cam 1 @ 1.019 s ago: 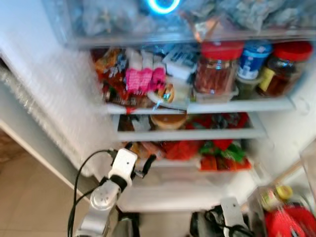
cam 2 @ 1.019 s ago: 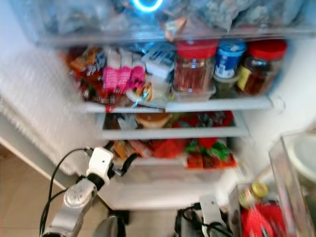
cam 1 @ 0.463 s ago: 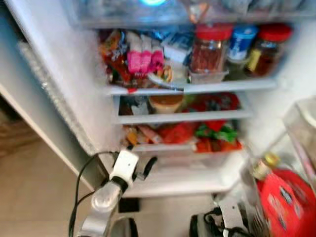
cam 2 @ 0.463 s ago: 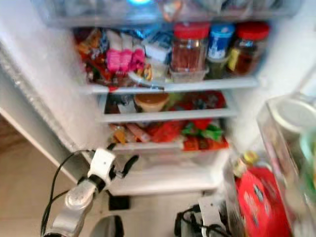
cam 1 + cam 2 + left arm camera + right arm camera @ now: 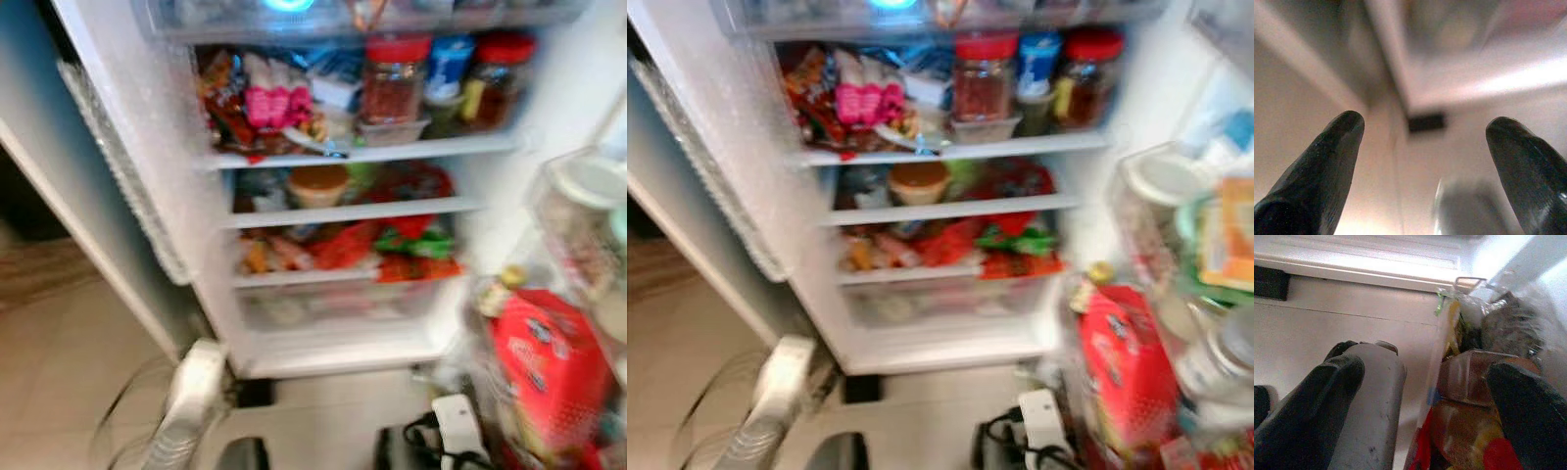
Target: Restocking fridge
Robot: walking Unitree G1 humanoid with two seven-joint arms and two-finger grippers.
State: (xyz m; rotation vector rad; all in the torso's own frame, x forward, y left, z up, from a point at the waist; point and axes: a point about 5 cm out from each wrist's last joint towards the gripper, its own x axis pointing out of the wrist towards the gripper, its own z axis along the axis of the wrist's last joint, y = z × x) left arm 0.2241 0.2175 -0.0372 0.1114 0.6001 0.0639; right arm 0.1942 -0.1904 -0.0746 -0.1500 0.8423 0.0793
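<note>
Open fridge [image 5: 147, 186], white interior, seen from the head views; the whole scene is motion-blurred, so labels and small items cannot be read.

Top of the fridge: a clear drawer [image 5: 353, 15], cut off by the frame edge, contents indistinct, a blue glow on its front.

First shelf [image 5: 362, 154] below that drawer: crinkled snack packets [image 5: 230, 98] and a pink pack [image 5: 277, 103] at the left end; at the right end a red-lidded glass jar [image 5: 392, 80], a blue-lidded tub [image 5: 449, 69] and a second, darker red-lidded jar [image 5: 493, 78].

Second shelf down: a round tan-lidded container [image 5: 318, 184] (its pale body shows above the shelf lip).

Third shelf down: soft red and green pouches [image 5: 392, 250], outlines smeared.

Right of the fridge shelves: the door rack [image 5: 1156, 235] of clear plastic, holding a red bag [image 5: 549, 367], a yellow-capped bottle [image 5: 507, 279] behind it, and pale lidded tubs [image 5: 1161, 176]; the far side is cut off.

Left gripper [image 5: 1425, 161]: two tapered, matte black fingers [image 5: 1327, 161] spread wide, holding nothing, pointed at the tiled floor by the fridge base. Its silver arm [image 5: 186, 411] is a blurred streak below the fridge's left wall.

Right gripper [image 5: 1430, 416]: fingers [image 5: 1317, 406] spread apart, empty, low beside the door rack; a grey cylinder [image 5: 1369, 406] lies behind one finger, identity unclear.
</note>
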